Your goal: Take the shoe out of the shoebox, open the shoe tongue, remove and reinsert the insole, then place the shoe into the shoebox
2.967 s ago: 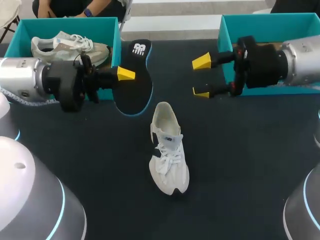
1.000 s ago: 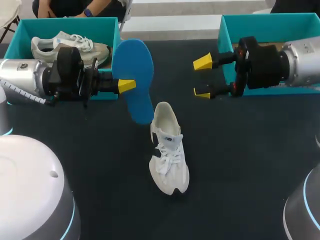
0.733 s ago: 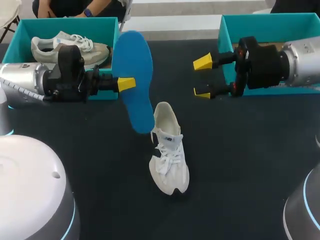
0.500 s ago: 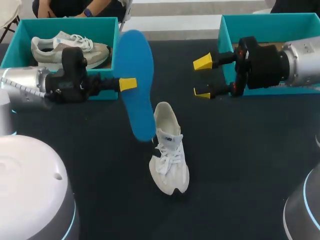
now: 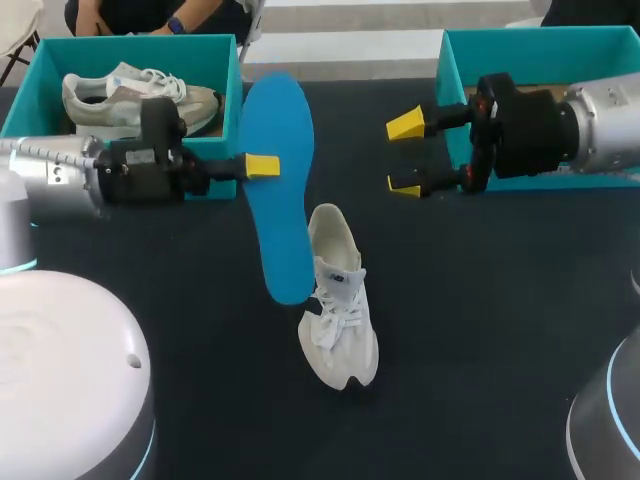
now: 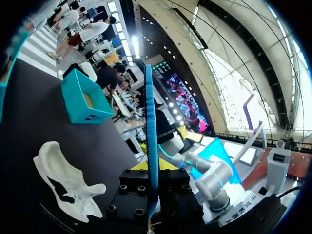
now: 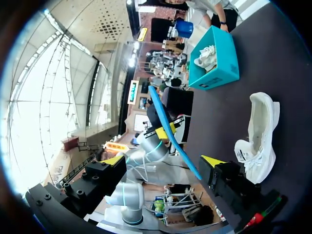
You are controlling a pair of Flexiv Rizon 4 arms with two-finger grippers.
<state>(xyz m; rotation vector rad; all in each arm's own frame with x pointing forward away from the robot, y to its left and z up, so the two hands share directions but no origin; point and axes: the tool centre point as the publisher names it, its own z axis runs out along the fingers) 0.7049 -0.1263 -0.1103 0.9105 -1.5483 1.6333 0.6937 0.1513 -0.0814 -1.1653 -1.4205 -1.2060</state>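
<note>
The left gripper [image 5: 262, 166] clamps the blue insole [image 5: 280, 190], its lower end by the white shoe [image 5: 338, 300]. From the left wrist, the insole stands edge-on between the fingers. From the right wrist, the right gripper [image 7: 163, 161] gapes wide, the insole ahead, apart.

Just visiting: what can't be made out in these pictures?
Inside of the right shoebox: head view, the right arm covers most of it.
Other face of the insole: head view shows only the blue side; left wrist view sees it edge-on.
Second finger of the left gripper: head view, hidden behind the insole.
</note>
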